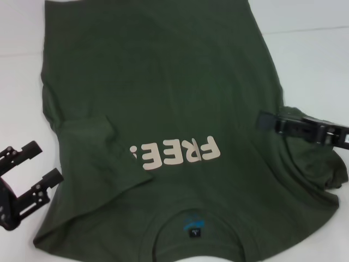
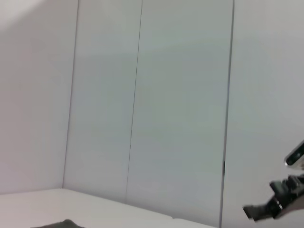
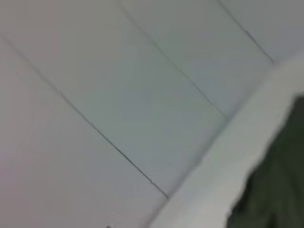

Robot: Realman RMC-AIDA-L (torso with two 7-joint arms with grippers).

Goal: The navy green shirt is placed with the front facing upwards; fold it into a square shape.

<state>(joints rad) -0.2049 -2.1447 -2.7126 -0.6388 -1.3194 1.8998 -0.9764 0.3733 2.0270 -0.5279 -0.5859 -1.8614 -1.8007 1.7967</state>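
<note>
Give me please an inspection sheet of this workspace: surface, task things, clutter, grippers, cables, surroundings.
Surface: white table, flat.
Job's things: dark olive-green cotton T-shirt, front up, cream "FREE!" letters readable from the far side, collar nearest the robot; left sleeve folded inward.
Clutter: nothing seen.
Grippers: left gripper open, beside the shirt's left edge; right gripper over the right sleeve.
Cables: nothing seen.
Surroundings: pale panelled wall.

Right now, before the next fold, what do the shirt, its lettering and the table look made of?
The dark olive-green shirt looks like soft matte knit, likely cotton: it creases and drapes limply, and its collar is thicker. The cream "FREE!" lettering looks like a flat, opaque print laid on the cloth. The table is smooth, white and hard-looking, possibly laminate; the exact material cannot be told.
</note>
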